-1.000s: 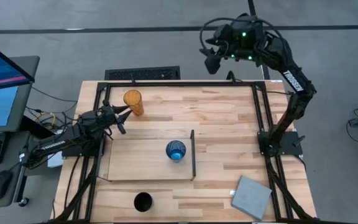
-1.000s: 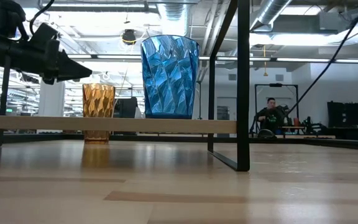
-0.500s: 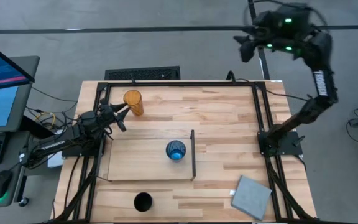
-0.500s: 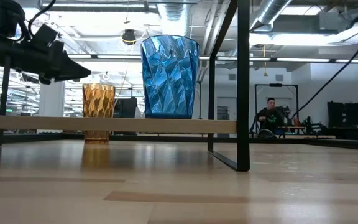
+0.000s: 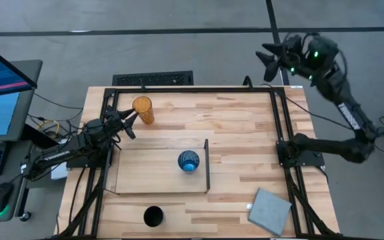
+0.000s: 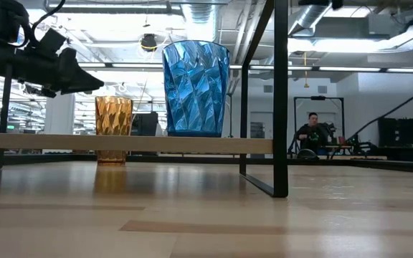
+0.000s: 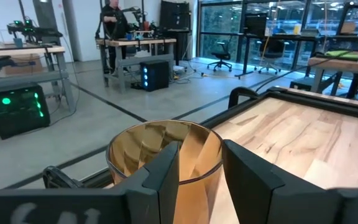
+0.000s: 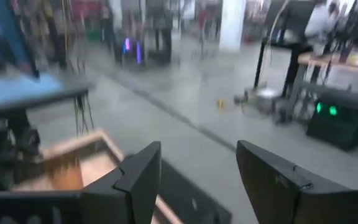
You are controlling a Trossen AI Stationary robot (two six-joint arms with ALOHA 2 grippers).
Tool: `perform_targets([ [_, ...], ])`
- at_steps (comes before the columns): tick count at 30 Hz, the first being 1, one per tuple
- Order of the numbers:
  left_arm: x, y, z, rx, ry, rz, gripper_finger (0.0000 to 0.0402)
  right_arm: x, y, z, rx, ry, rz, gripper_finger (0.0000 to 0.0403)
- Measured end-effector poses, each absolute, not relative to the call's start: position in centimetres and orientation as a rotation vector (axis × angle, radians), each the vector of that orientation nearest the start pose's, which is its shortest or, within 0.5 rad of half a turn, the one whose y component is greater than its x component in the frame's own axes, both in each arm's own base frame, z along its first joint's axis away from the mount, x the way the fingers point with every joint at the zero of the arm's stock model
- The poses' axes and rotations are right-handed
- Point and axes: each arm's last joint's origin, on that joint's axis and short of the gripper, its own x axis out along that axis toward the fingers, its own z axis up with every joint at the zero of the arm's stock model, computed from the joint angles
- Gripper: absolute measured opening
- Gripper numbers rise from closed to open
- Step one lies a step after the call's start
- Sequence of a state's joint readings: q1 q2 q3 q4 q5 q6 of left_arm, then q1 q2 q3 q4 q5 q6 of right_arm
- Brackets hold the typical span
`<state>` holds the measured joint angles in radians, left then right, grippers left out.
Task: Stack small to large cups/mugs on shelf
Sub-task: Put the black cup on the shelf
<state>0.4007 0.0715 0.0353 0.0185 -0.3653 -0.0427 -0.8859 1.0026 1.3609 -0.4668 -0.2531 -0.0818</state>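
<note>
The translucent orange tumbler stands upright on its base on the table near the far left; it also shows in the low view. My left gripper is open just short of it, well above the table, and touches nothing. In the left wrist view the tumbler's rim lies just beyond the fingertips. The translucent blue cup stands on the plywood shelf next to its dark upright wall. The short black cup stands on the table near the front edge. My right gripper is open and empty, high beyond the table's far right corner.
A grey square pad lies at the table's near right corner. A dark metal frame runs along the table's far and side edges. A monitor stands off the table's left. A person sits far back in the room.
My right arm has swung away from over the table's far edge toward the right, past the far right corner, and its gripper has turned; it stays open and empty. The cups and the shelf have stayed put.
</note>
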Motion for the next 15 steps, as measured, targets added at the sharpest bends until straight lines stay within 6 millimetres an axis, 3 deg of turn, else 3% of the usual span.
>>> perform_targets([
  [10,8.7,4.8,17.2,-0.045,0.0,0.769,0.0114,13.2,-13.4,34.2,0.12,-0.021,-0.522,0.023],
  [15,8.6,4.8,17.2,-0.044,-0.004,0.783,0.0114,12.6,-13.2,28.9,0.186,-0.113,-0.533,0.023],
])
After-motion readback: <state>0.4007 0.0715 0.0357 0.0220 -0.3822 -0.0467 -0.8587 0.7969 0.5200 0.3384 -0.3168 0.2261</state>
